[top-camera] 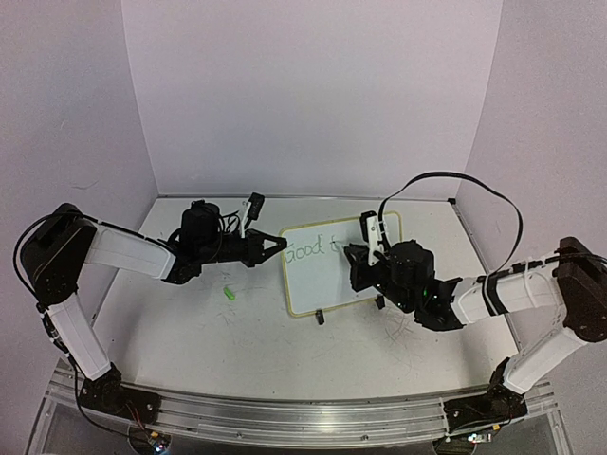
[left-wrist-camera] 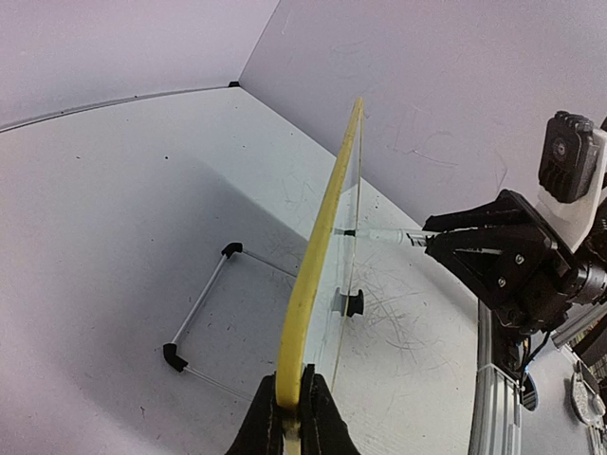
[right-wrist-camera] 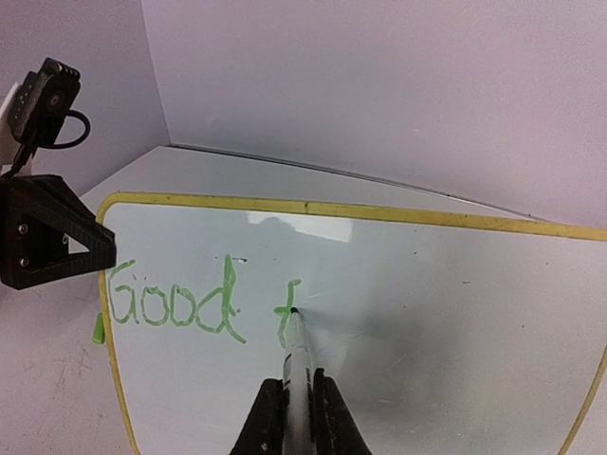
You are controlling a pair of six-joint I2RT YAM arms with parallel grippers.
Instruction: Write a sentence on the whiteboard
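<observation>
Right fingers [right-wrist-camera: 268, 422] gripping marker [right-wrist-camera: 298, 365], tip on whiteboard [right-wrist-camera: 427, 303] at green lettering [right-wrist-camera: 175, 305]

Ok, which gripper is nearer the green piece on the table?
Left. The left gripper clamps the whiteboard's edge near the green piece; the right gripper holds a marker farther along the board.

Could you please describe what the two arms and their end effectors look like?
The left arm and right arm have white link shells with black joints; a thin black cable loops above the right one. The left end effector and right end effector are black, tapering triangular frames fastened with screws, each topped by a white-and-black camera.
</observation>
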